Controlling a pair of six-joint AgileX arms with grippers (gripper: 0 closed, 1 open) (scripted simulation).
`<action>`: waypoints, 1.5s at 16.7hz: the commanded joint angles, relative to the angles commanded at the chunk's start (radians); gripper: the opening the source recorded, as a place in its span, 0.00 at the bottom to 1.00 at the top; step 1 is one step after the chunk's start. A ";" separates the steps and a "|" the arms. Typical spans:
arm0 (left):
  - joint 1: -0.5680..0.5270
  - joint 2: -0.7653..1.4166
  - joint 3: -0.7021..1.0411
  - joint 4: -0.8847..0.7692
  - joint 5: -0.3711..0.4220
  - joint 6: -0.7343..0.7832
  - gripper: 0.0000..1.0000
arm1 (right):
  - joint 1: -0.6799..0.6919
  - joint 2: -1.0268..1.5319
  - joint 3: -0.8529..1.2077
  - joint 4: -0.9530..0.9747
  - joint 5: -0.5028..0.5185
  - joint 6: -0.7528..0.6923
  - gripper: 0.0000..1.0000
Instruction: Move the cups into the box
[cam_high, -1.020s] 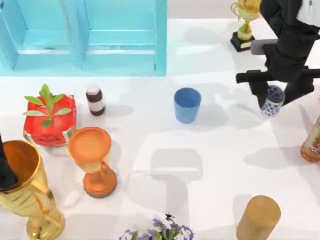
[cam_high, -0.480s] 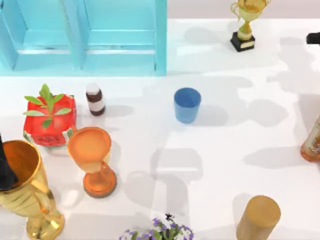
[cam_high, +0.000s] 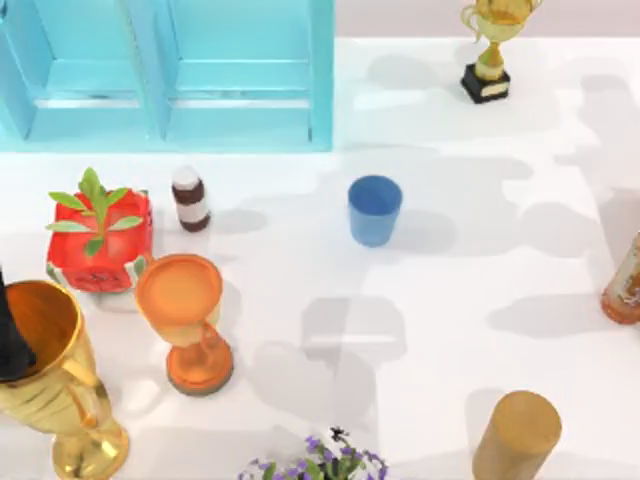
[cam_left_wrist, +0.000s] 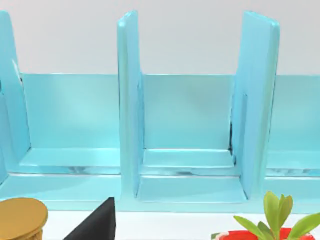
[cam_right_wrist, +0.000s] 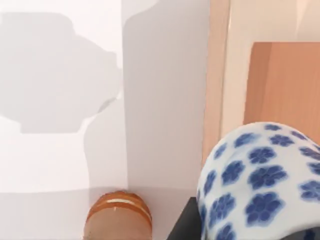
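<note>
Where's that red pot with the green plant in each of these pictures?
Top view: red pot at the table's left, in front of the blue box; the parked left arm is nearby.
Left wrist view: the pot's rim in the foreground, box behind.
Right wrist view: faces the floral cup held in the right gripper.
Shared landmark: the blue box.

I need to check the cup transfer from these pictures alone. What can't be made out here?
- Floral cup: right wrist view, cut off by the edge; its grip cannot be judged.
- Left arm: top view, a dark sliver at the left edge beside the gold goblet.
- Box: top view, upper part cut off.
</note>
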 joint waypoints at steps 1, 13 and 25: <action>0.000 0.000 0.000 0.000 0.000 0.000 1.00 | -0.007 -0.009 -0.010 0.000 0.000 -0.008 0.00; 0.000 0.000 0.000 0.000 0.000 0.000 1.00 | -0.309 -0.399 -0.421 0.020 -0.006 -0.314 0.00; 0.000 0.000 0.000 0.000 0.000 0.000 1.00 | -0.547 -0.708 -0.748 0.037 -0.012 -0.556 0.00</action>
